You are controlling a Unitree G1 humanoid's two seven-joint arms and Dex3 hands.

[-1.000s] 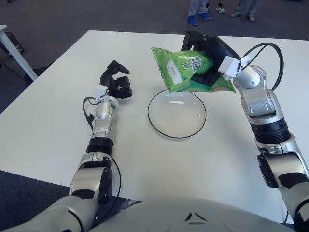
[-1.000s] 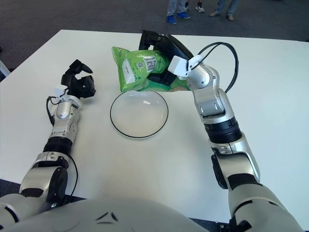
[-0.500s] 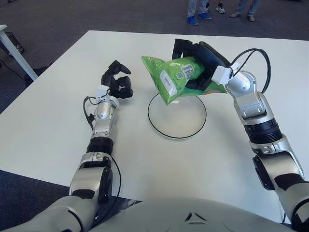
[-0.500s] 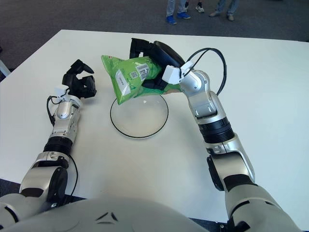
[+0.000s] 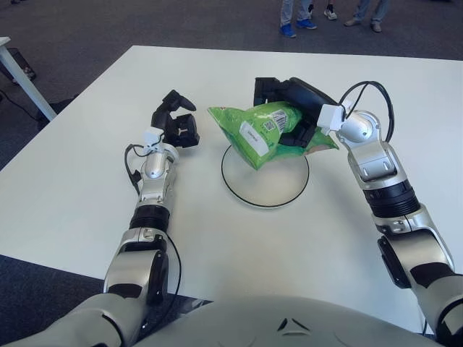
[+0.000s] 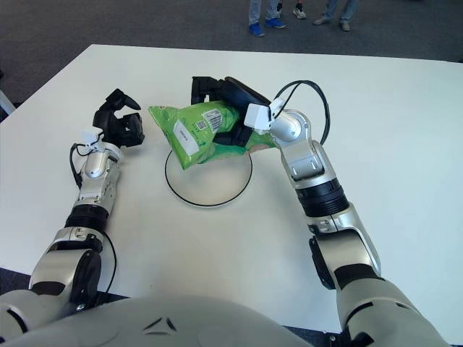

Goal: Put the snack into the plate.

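Two arms reach fwd over a white table (image 5: 65, 188), seen from the robot's head w/ its grey torso at the bottom edge. Nearest the robot is bare tabletop; next out, roughly centre, sits a round clear plate (image 5: 249, 184) w/ a dark rim, flat on the table. Its near half is uncovered.

Left hand (image 5: 176, 124) shows to the left of the plate, apart from it, fingers (image 5: 180, 101) loosely curled around nothing. Whether it touches the table can't be told. Forearm runs back toward the robot, a black cable looped beside the wrist.

Right hand (image 5: 286, 108) is over the plate's far-right part, its black fingers (image 5: 266, 88) wrapped around a green snack bag (image 5: 264, 131) — firm grasp, one dark finger on the far side of the bag, others tucked on the near-right side. Bag is tilted, its left end hanging lower & pointing toward the plate's left-centre; a white label & barcode face up. It covers the plate's far half in both views. Can't tell if the low corner touches the plate or hangs just above. A white block on the right wrist (image 5: 334, 117) carries a black cable arching over the forearm.

Beyond the hands the table runs on to its far edge, then dark grey carpet (image 5: 145, 22). At the very top, several people's legs & shoes (image 5: 296, 18) stand on the carpet, well apart from the table. A white table leg (image 5: 22, 79) shows at far left.
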